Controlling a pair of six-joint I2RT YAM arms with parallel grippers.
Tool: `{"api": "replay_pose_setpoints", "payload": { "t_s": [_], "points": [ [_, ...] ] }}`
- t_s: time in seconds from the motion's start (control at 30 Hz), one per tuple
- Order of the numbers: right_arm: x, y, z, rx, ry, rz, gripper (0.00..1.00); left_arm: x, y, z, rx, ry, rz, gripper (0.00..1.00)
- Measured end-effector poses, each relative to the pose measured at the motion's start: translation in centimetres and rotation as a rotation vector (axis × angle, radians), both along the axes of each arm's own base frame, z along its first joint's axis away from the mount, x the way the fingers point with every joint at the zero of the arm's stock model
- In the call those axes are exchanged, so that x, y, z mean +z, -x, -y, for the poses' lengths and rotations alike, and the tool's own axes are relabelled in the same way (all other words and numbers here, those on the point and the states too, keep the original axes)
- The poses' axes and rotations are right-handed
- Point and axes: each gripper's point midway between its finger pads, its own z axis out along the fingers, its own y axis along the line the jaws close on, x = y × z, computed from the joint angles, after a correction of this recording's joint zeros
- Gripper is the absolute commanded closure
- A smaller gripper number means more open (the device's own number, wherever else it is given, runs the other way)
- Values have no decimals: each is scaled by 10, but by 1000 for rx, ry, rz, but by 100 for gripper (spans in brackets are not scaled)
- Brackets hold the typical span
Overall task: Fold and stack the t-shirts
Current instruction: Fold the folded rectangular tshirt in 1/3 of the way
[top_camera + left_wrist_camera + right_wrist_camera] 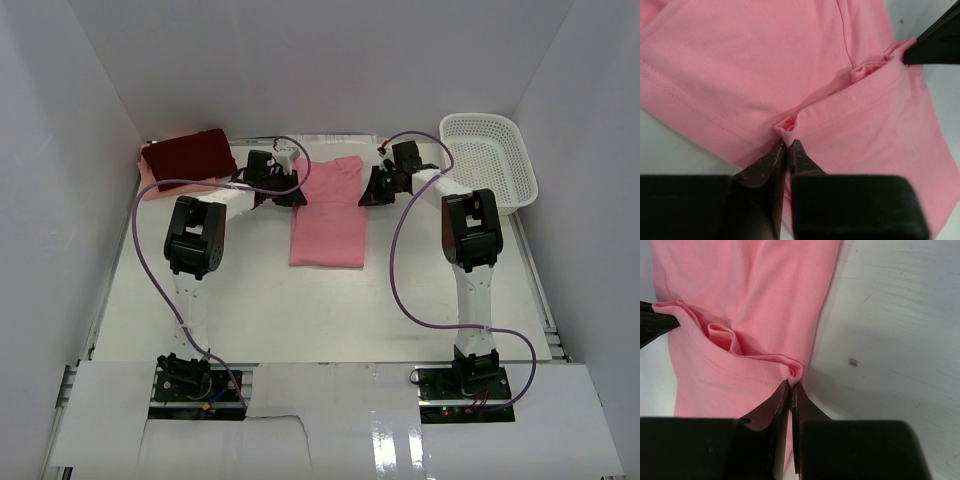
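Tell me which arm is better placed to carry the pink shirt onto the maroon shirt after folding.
Left, probably. The maroon shirt lies at the far left, beside the left hand; the right hand is across the salmon-pink shirt, nearer the basket. Both hands pinch that shirt.

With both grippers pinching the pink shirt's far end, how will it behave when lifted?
Probably floppy: the salmon-pink t-shirt bunches into small folds where the left gripper and right gripper pinch it, so it should sag between them. Likely light, being thin cloth lying flat. Its free end may drag on the table.
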Motion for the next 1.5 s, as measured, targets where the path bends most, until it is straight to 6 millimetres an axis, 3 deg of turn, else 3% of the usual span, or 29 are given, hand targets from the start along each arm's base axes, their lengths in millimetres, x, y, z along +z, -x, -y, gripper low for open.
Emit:
{"api": "replay_pose_setpoints", "payload": {
  "t_s": [0.1, 0.8, 1.33, 1.5],
  "points": [
    [0, 0, 0, 0, 0, 0, 92, 0, 0, 0, 0, 0, -3, 92],
    [12, -2, -6, 18, -36, 7, 92, 3, 1, -2, 26, -1, -28, 91],
    [30, -6, -15, 24, -61, 19, 92, 45, -8, -11, 87, -20, 55, 93],
    [36, -9, -18, 28, -67, 29, 92, 50, -10, -14, 99, -23, 65, 93]
  ]
}}
